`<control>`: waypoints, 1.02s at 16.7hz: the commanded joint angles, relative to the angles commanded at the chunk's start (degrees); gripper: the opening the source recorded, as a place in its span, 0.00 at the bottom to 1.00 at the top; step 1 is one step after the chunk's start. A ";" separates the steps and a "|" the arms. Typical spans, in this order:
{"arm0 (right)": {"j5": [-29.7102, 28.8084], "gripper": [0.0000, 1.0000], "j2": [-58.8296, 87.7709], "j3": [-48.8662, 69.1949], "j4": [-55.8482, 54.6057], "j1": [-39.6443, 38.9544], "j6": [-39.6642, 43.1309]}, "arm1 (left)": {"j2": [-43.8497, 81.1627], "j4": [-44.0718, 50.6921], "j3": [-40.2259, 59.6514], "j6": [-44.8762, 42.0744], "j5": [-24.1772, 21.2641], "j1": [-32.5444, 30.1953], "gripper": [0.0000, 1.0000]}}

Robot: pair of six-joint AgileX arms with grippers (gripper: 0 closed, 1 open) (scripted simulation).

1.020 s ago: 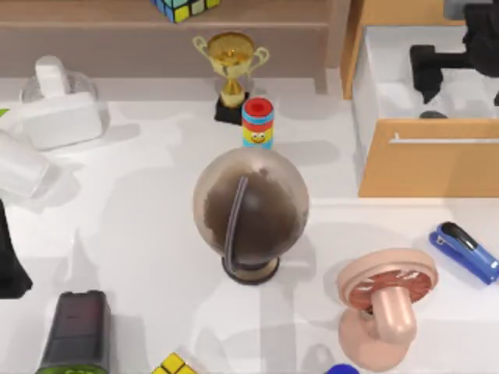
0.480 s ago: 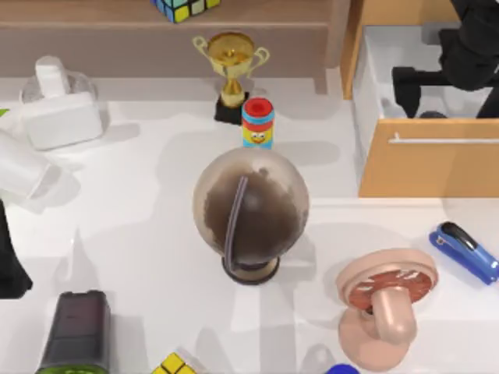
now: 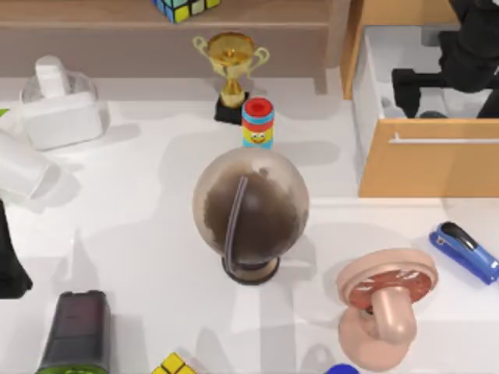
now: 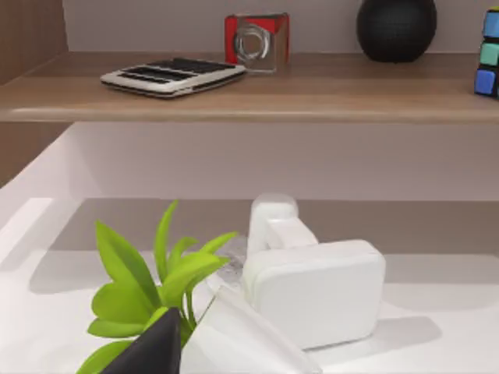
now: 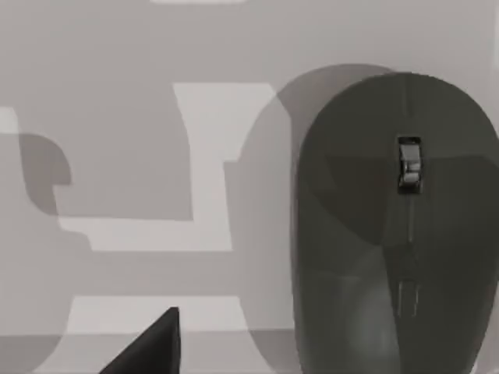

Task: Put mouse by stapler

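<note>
the right arm [image 3: 468, 54] hangs over the open drawer [image 3: 425, 160] at the upper right of the top view, its jaws hidden there — i cannot tell whether they are open or shut. the right wrist view looks straight down on the mouse [image 5: 394, 226], lying flat on the drawer's pale floor at the right of that frame, scroll wheel up, with a dark fingertip at the lower edge well to its side; nothing grips it yet. the stapler [image 3: 465, 251] lies on the bench at the right edge of the top view, below the drawer and just right of the pink fan [image 3: 386, 304]. the left arm [image 3: 9, 257] is parked at the left edge. risks from here, as i judge: the jaws look offset from the mouse, so a descent could pinch its rounded edge and let it slip; lifting out, the load could catch the drawer's front wall; and setting down, the arm could nudge the fan or push the stapler off the bench edge.
</note>
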State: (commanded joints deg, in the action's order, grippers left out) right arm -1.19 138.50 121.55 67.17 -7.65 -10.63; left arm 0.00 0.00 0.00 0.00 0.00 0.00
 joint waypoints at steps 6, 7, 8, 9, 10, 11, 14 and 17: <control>-0.07 1.00 0.17 -1.91 -2.04 -0.13 -0.11 | 0.00 0.00 0.00 0.00 0.00 0.00 1.00; -0.08 1.00 0.31 -2.08 -2.36 -0.14 -0.11 | 0.00 0.00 0.00 0.00 0.00 0.00 1.00; -0.09 1.00 0.48 -2.18 -2.67 -0.14 -0.11 | 0.00 0.00 0.00 0.00 0.00 0.00 1.00; -0.10 1.00 0.70 -2.23 -3.02 -0.14 -0.09 | 0.00 0.00 0.00 0.00 0.00 0.00 1.00; -0.10 1.00 0.99 -2.23 -3.43 -0.14 -0.08 | 0.00 0.00 0.00 0.00 0.00 0.00 1.00; -0.09 1.00 1.40 -2.23 -3.89 -0.11 -0.06 | 0.00 0.00 0.00 0.00 0.00 0.00 1.00; -0.02 1.00 2.13 -2.36 -4.43 -0.06 -0.05 | 0.00 0.00 0.00 0.00 0.00 0.00 1.00; -0.02 0.92 2.13 -2.36 -4.43 -0.06 -0.05 | 0.00 0.00 0.00 0.00 0.00 0.00 1.00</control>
State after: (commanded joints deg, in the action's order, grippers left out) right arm -1.21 140.62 119.19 62.74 -7.72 -10.68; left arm 0.00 0.00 0.00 0.00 0.00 0.00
